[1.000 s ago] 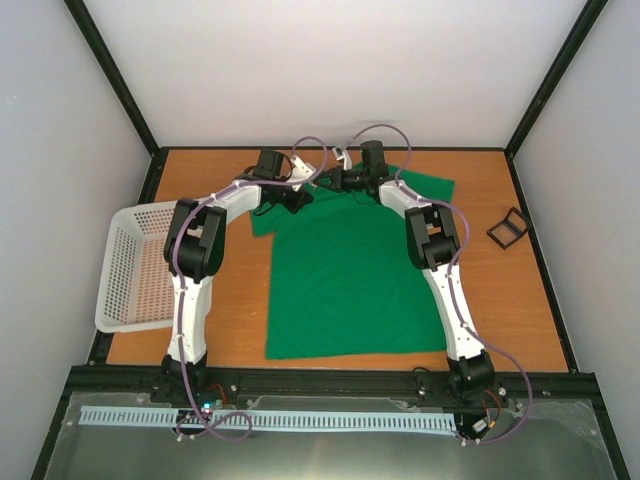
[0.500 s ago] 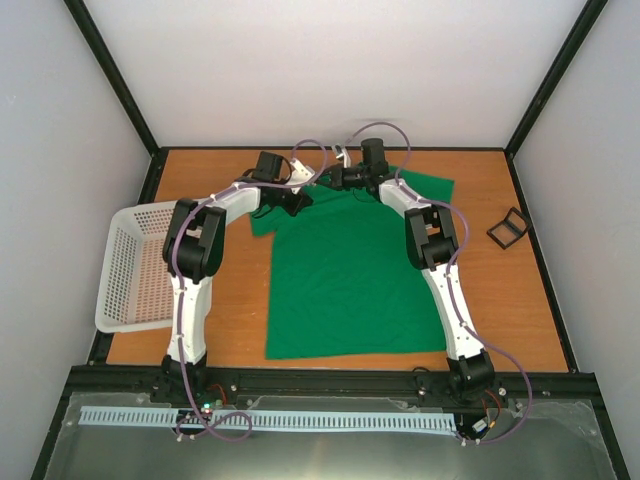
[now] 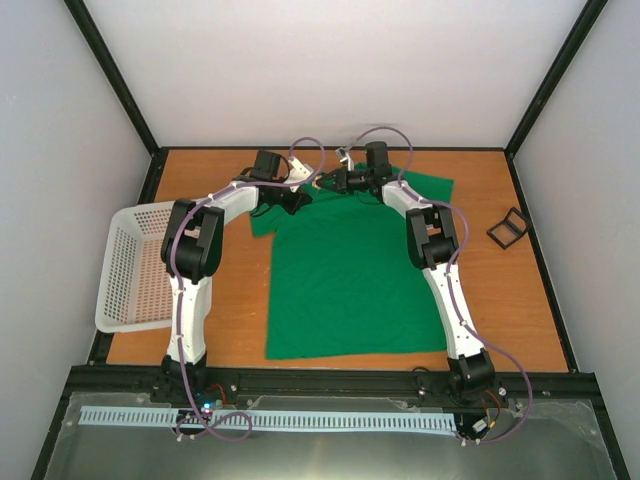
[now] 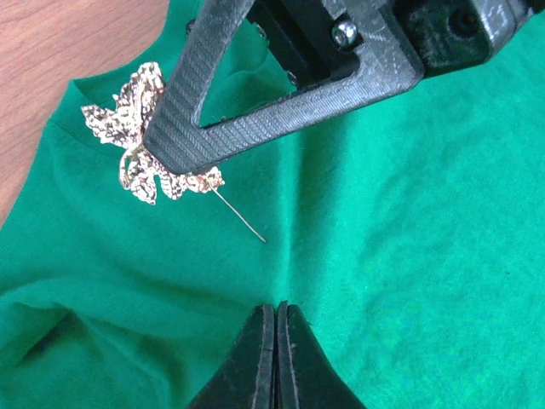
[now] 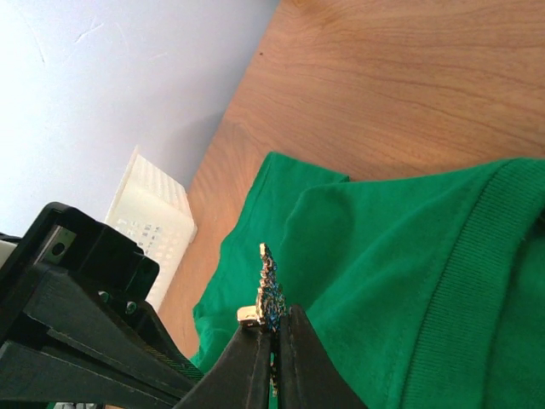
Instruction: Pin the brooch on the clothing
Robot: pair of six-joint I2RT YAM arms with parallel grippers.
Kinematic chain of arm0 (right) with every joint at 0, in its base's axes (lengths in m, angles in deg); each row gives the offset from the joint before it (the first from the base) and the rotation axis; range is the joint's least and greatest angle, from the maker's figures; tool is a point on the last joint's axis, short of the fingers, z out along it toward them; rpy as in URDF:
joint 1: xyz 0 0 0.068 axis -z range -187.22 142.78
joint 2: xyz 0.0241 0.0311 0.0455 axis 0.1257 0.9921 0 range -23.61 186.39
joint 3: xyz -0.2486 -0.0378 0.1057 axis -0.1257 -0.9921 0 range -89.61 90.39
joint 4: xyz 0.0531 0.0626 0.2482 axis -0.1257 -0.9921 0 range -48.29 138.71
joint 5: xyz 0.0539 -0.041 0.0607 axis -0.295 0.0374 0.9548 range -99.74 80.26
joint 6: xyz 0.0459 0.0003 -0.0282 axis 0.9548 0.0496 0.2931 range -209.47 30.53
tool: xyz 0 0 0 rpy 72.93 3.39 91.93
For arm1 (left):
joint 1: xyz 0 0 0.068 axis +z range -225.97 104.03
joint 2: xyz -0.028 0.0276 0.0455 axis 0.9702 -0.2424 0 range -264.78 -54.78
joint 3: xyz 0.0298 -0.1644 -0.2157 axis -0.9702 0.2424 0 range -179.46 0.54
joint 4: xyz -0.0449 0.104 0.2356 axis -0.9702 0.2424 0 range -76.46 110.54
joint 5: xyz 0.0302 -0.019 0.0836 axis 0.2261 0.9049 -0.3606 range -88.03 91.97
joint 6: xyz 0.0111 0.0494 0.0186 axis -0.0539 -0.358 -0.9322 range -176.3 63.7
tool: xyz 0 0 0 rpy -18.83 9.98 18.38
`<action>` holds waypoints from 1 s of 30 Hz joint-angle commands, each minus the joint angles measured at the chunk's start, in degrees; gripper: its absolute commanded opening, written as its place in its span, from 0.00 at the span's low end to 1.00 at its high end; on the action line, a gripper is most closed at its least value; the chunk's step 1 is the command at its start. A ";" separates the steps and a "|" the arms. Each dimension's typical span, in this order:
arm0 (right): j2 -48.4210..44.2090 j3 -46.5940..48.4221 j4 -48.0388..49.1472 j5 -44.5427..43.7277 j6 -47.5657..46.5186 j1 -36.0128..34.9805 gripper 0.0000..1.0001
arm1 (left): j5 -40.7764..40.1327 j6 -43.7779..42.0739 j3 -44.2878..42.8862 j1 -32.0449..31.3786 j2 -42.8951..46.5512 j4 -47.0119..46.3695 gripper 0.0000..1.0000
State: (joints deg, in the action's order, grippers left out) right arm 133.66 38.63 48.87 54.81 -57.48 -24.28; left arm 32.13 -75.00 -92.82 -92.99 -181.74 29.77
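The green T-shirt (image 3: 350, 270) lies flat on the wooden table, collar at the far side. My left gripper (image 3: 297, 200) is shut on a raised fold of its fabric near the collar, as the left wrist view shows (image 4: 278, 305). My right gripper (image 3: 330, 182) is shut on the golden leaf-like brooch (image 5: 269, 285) and holds it edge-on just above the shirt (image 5: 383, 256). In the left wrist view the brooch (image 4: 128, 115) hangs from the right gripper's fingers (image 4: 255, 94). Its open pin (image 4: 243, 220) points down at the fabric (image 4: 409, 239), a short way from the pinched fold.
A white mesh basket (image 3: 135, 265) stands at the table's left edge and also shows in the right wrist view (image 5: 153, 213). A small black frame-like box (image 3: 508, 228) lies at the right. Black frame posts and white walls close in the table.
The right wrist has shifted slightly to the right near the collar. The left arm and the shirt have barely moved.
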 commanded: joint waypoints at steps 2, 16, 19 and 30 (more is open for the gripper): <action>1.77 1.61 0.78 2.13 0.71 -0.07 0.03 | 1.88 -1.28 -0.66 0.40 2.32 -1.30 0.01; 1.34 0.78 1.63 3.18 1.59 -1.12 0.03 | 1.34 -0.96 -1.78 0.40 1.44 -1.44 0.01; 1.15 0.44 1.50 3.36 1.69 -1.24 0.03 | 1.32 -0.69 -3.26 0.41 0.76 -0.68 0.01; 0.26 -1.24 -0.43 3.52 1.42 -1.29 0.03 | 1.13 -0.43 -3.24 0.45 0.72 -0.92 0.01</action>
State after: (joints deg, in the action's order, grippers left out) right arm 134.32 38.11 49.24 57.15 -56.63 -25.11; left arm 32.48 -74.95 -93.91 -92.94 -181.74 29.83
